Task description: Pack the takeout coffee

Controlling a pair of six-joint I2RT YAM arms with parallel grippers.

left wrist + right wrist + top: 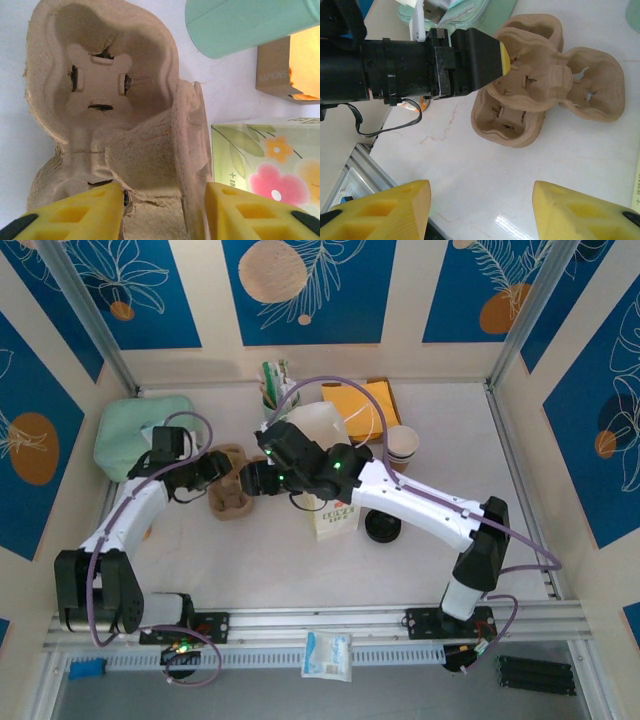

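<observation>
The takeout coffee cups (402,446), white above a brown band, stand nested at the back right, away from both grippers. A brown pulp cup carrier (228,492) lies left of centre. My left gripper (210,478) reaches it from the left. In the left wrist view its yellow fingers (65,212) straddle a raised pocket wall of the carrier (100,85), and the left gripper (165,200) is closing but not yet shut on it. My right gripper (481,200) hangs open over bare table just short of the carrier (540,85), nothing between its fingers. From above, the right gripper (252,480) is at the carrier's right side.
A floral carton (335,515) stands right of the carrier, close to the left gripper's right finger (250,212). Black lids (382,527) lie beside it. A white jug (318,424), orange napkins (362,405) and a mint green bundle (140,430) sit along the back.
</observation>
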